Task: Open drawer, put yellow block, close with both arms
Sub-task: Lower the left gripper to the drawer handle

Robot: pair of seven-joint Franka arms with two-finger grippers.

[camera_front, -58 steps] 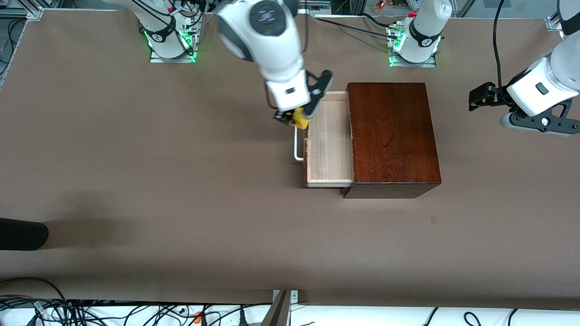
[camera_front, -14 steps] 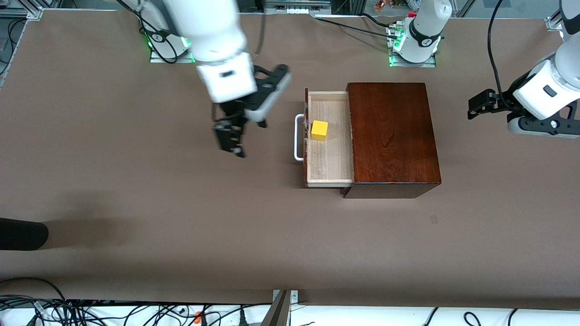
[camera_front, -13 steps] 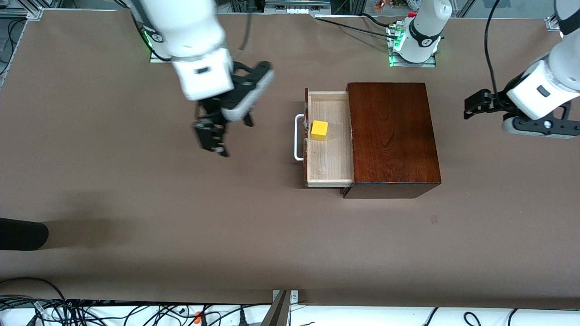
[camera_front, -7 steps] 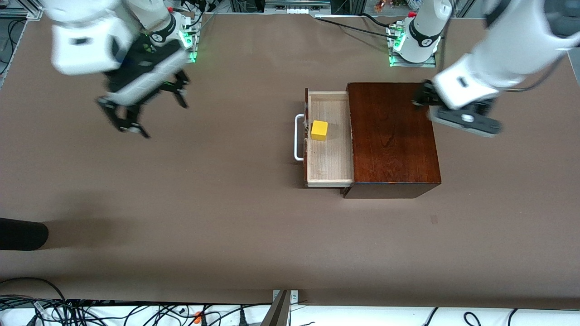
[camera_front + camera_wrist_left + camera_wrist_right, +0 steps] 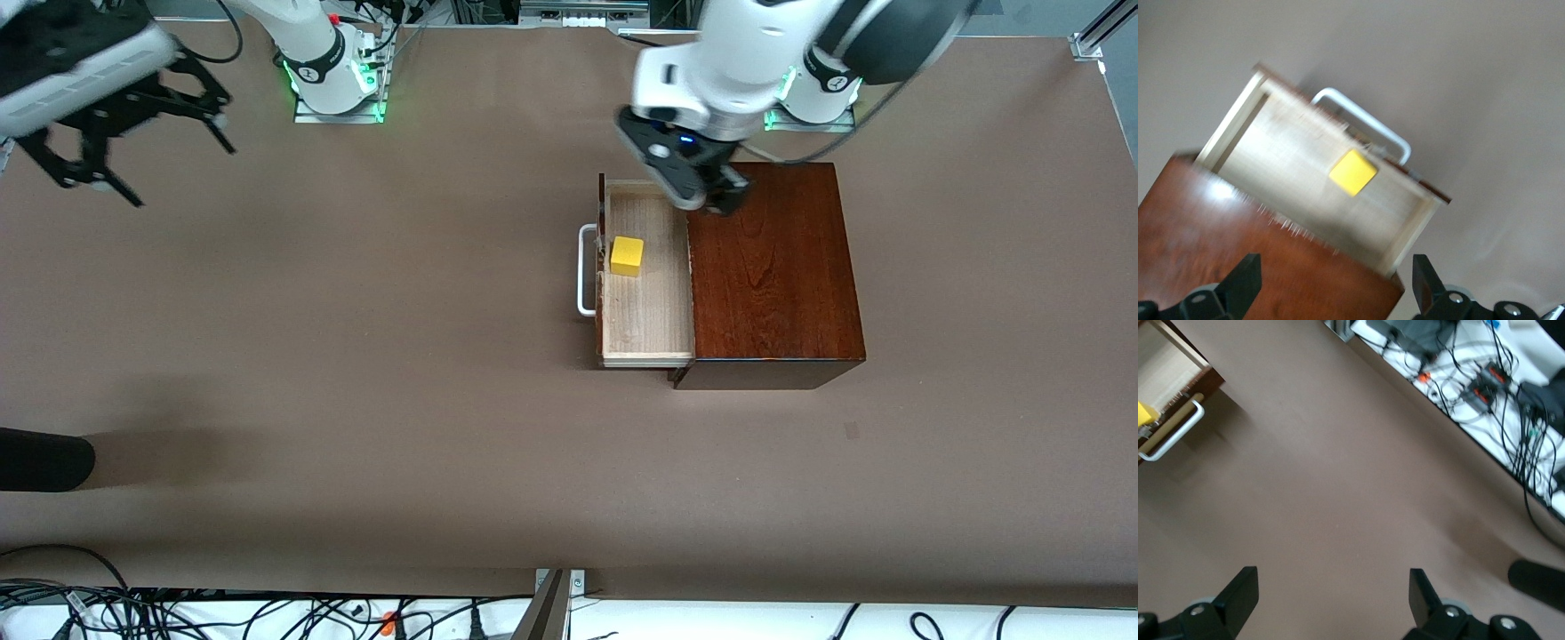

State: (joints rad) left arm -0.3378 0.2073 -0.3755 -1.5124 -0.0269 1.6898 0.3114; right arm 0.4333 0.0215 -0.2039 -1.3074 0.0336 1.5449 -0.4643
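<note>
Left tool (image 5: 711, 191) now over drawer (image 5: 647, 307)

A bare brown table (image 5: 356, 400) lies under the right gripper (image 5: 147, 151). A rounded black object (image 5: 44, 458) rests at the table's edge toward the right arm's end, well apart from that gripper. Tangled cables (image 5: 178, 613) run along the table's edge nearest the front camera, beside a metal bracket (image 5: 556, 604). A small faint mark (image 5: 852, 430) on the tabletop is well apart from the left gripper (image 5: 711, 191).

No readable text, label, brand, number or sign appeared anywhere; small markings on the white robot arm bases (image 5: 331, 64) were too tiny to read.
</note>
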